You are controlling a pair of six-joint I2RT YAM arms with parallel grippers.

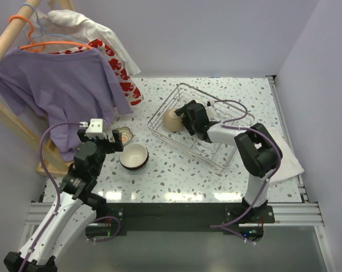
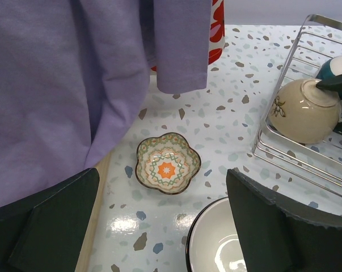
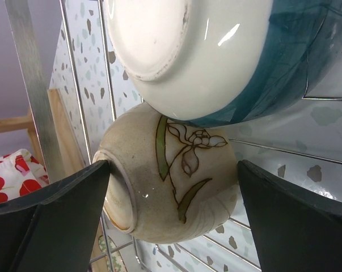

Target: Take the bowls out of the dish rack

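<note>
The silver wire dish rack (image 1: 216, 160) lies at the back right of the table. A tan bowl (image 3: 171, 181) with a painted flower sits upside down at the rack's left end, and a teal-and-white bowl (image 3: 216, 51) leans just behind it. My right gripper (image 3: 173, 170) is open and straddles the tan bowl (image 1: 172, 120), one finger at its foot and one at its rim side. A dark-rimmed bowl (image 1: 134, 156) with a white inside stands on the table. My left gripper (image 2: 162, 226) hovers open over the table beside this bowl (image 2: 216, 243), holding nothing.
A small flower-shaped patterned dish (image 2: 168, 162) sits on the table left of the rack (image 2: 284, 153). A purple shirt (image 1: 57, 85) hangs from a wooden clothes stand (image 1: 46, 164) at the left. A white cloth (image 1: 287, 161) lies under the right arm.
</note>
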